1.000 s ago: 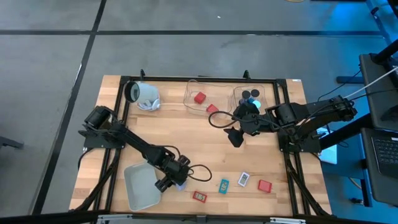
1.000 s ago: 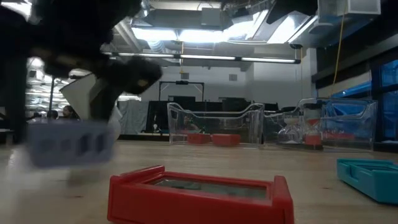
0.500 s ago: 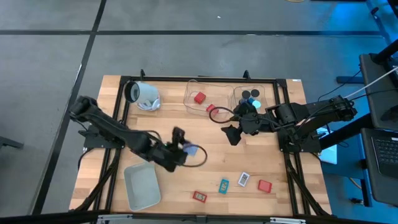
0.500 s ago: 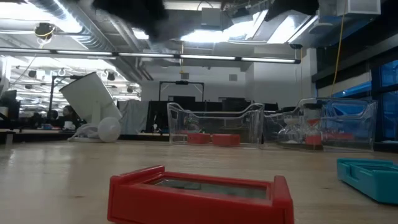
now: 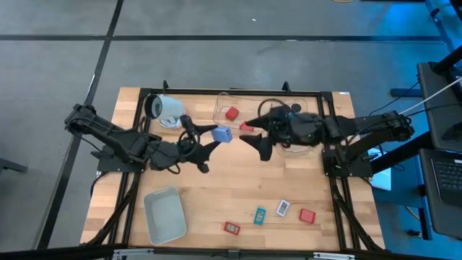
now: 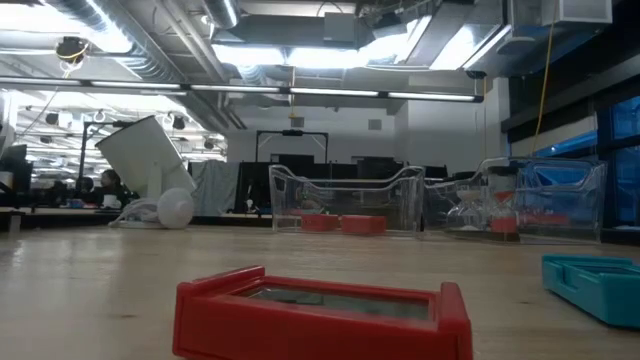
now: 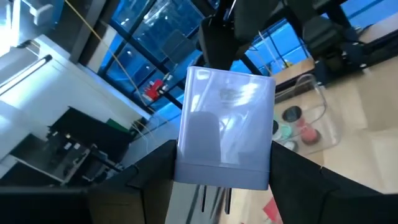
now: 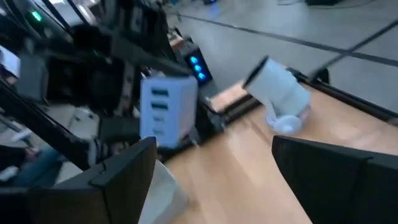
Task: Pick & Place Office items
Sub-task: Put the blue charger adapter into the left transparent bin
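Clamped on a pale blue block (image 5: 221, 134), the left gripper (image 5: 214, 136) holds it up above the middle of the surface (image 5: 238, 188), near the clear bins (image 5: 229, 106) at the far edge; its jaws press the block's two opposite sides, as the left wrist view shows. Facing it from the other side, the right gripper (image 5: 254, 141) hangs just short of the block with its jaws spread and nothing between them, as if ready to receive it.

The block looks like a small hard plastic piece, probably light and stiff, with smooth faces that may slip under a loose pinch. Its flat parallel sides seem the best place to take hold, on the free faces that the left jaws do not cover.

Other office items lie well apart from this: a red card (image 5: 232, 228), a teal card (image 5: 259, 214), a white card (image 5: 283, 208) and a red block (image 5: 307, 215) along the near edge, beside a grey-white bin (image 5: 163, 215). A large white cylinder (image 5: 167, 109) lies at the far left corner.
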`<control>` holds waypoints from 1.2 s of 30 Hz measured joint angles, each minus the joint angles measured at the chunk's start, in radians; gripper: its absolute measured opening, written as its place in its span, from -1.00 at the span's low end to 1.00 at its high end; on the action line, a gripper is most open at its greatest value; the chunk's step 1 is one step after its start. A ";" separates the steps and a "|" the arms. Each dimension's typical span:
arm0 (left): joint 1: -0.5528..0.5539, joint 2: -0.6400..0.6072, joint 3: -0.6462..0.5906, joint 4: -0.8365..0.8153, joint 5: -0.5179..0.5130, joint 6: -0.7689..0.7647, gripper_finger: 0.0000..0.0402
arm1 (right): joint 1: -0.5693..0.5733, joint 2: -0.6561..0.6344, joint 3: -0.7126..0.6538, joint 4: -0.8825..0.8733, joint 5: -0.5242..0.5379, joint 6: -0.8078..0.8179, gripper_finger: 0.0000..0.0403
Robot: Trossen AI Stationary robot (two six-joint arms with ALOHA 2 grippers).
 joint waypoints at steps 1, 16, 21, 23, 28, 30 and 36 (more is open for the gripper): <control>0.008 0.000 0.000 0.005 0.003 0.005 0.08 | -0.013 0.000 0.000 0.018 -0.021 0.000 0.60; 0.168 0.027 0.000 0.119 0.159 -0.024 0.08 | -0.121 0.062 0.000 0.127 -0.173 0.012 0.60; 0.201 0.035 -0.001 0.159 0.188 -0.021 0.08 | -0.150 0.072 0.000 0.126 -0.176 0.001 0.60; 0.209 0.034 -0.001 0.161 0.212 -0.021 0.08 | -0.162 0.072 0.000 0.126 -0.176 -0.002 0.60; 0.220 0.035 -0.001 0.156 0.228 -0.022 0.08 | -0.183 0.078 0.000 0.132 -0.176 -0.021 0.56; 0.223 0.035 -0.001 0.158 0.229 -0.019 0.08 | -0.185 0.078 0.000 0.134 -0.169 -0.032 0.50; 0.241 0.035 -0.001 0.156 0.238 -0.019 0.08 | -0.185 0.077 0.000 0.140 -0.150 -0.054 0.11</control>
